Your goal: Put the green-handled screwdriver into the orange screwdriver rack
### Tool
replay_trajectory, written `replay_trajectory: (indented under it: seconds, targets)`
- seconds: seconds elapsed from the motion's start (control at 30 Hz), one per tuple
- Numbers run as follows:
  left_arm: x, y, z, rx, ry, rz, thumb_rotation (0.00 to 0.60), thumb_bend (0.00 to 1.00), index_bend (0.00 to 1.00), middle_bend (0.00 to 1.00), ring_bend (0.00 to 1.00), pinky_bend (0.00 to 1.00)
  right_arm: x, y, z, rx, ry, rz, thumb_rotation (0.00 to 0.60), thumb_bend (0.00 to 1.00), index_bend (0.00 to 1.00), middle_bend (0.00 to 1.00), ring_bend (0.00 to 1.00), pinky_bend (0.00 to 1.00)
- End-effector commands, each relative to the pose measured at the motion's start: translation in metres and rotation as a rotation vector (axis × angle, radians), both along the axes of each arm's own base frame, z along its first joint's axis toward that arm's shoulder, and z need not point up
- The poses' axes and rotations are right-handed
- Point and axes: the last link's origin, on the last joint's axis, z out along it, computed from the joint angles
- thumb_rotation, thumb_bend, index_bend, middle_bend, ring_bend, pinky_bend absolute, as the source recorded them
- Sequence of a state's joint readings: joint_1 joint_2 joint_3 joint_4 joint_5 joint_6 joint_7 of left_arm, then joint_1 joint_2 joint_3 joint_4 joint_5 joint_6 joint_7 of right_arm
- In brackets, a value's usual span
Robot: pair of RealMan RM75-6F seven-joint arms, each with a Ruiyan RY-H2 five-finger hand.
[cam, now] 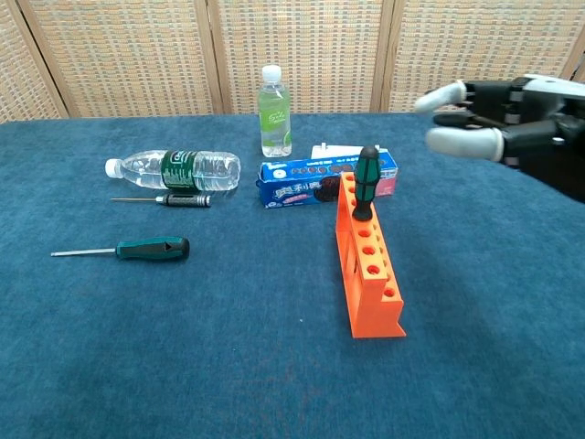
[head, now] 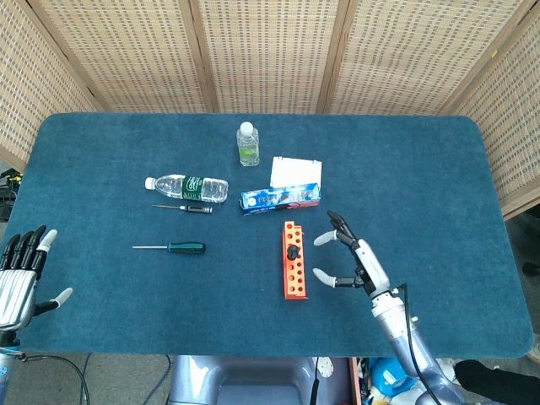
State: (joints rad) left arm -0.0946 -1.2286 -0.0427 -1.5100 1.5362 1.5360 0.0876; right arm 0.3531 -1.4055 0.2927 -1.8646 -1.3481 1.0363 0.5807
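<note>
Green-handled screwdriver (cam: 366,180) stands upright in the middle hole of the orange rack (cam: 369,265). Right hand (head: 356,258) is off to the rack's right, fingers (cam: 464,141) spread, holding nothing. Left hand (head: 18,278) at the counter (head: 422,169) edge, fingers apart, empty.

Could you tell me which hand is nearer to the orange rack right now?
The right hand is nearer, open just beside the orange rack; the left hand is at the table's left edge.

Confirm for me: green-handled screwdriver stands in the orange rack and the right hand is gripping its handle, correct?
Not quite. The green-handled screwdriver does stand in the orange rack, but the right hand is off it, fingers spread apart; the chest view shows this.
</note>
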Motion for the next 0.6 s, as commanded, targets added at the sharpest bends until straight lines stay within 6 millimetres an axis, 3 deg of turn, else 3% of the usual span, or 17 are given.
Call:
replay_trajectory:
  seconds: [0.03, 0.4, 0.6]
  targets:
    - [0.000, 0.000, 0.000, -0.003, 0.003, 0.001, 0.600, 0.00, 0.00, 0.00, 0.00, 0.00, -0.042, 0.006, 0.015, -0.145, 0.267, 0.048, 0.600, 0.22, 0.37, 0.00, 0.00, 0.00]
    - [0.002, -0.002, 0.000, -0.004, 0.013, -0.004, 0.600, 0.00, 0.00, 0.00, 0.00, 0.00, -0.110, 0.045, 0.041, -0.406, 0.866, 0.123, 0.600, 0.22, 0.18, 0.00, 0.00, 0.00]
    - [0.001, -0.002, 0.001, -0.003, 0.018, 0.000, 0.600, 0.00, 0.00, 0.00, 0.00, 0.00, -0.124, 0.059, 0.049, -0.499, 1.076, 0.115, 0.600, 0.22, 0.05, 0.00, 0.00, 0.00]
